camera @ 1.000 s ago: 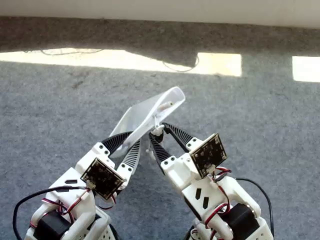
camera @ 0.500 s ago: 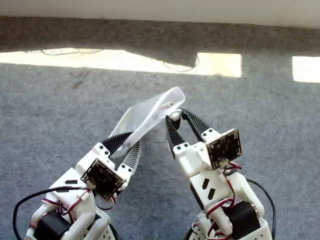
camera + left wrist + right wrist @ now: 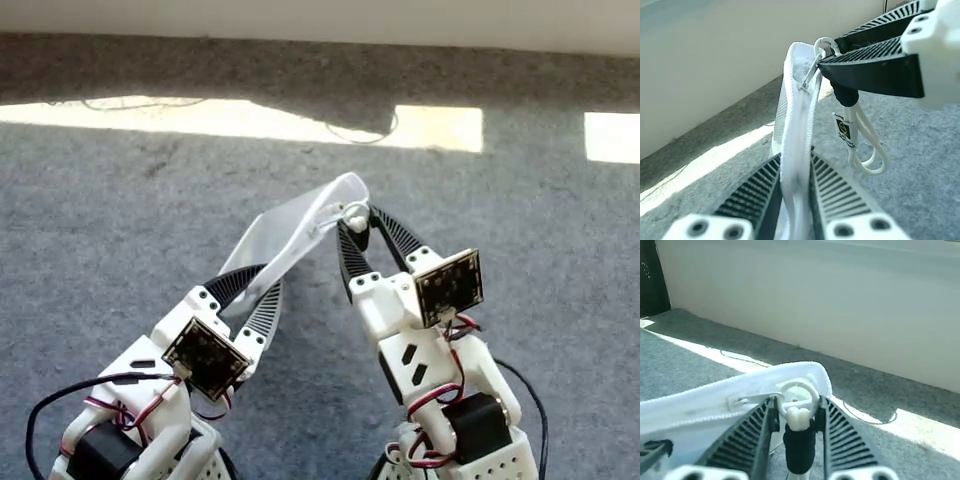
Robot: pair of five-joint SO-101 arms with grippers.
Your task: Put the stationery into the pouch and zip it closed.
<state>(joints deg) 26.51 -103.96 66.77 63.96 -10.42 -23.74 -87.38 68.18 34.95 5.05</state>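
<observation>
Both arms are working one pouch (image 3: 290, 230), and it appears to be hanging clear of the grey carpet (image 3: 120, 250).

My left gripper (image 3: 271, 276) is clamping the pouch's near end. Its fingers are pressing flat on both faces, and the zip seam (image 3: 795, 140) is riding up between them. My reading of why: this arm is acting as the anchor, so the fabric is pulling taut instead of bunching as the slider is drawn along.

My right gripper (image 3: 357, 217) is pinching the white pull ring (image 3: 797, 391) at the pouch's far end. The ring is sitting right between its fingertips, with a black sleeve (image 3: 799, 450) hanging below it between the fingers. A white cord loop (image 3: 866, 145) carrying a small label is dangling under that gripper.

Orientation: the pouch is standing roughly on edge, zip side up and leaning a little. Its long axis is running from my left fingertips straight out to my right fingertips, so the grippers are sitting at opposite ends of it. The slider (image 3: 805, 82) is lying just short of the rounded far corner, with its tab pointing toward the right gripper.

Judgement: the seam between my left fingers and the slider is looking joined, so the zipping is nearly finished.

Contents: I cannot tell whether the stationery is inside, since the walls are too cloudy to read.
</observation>
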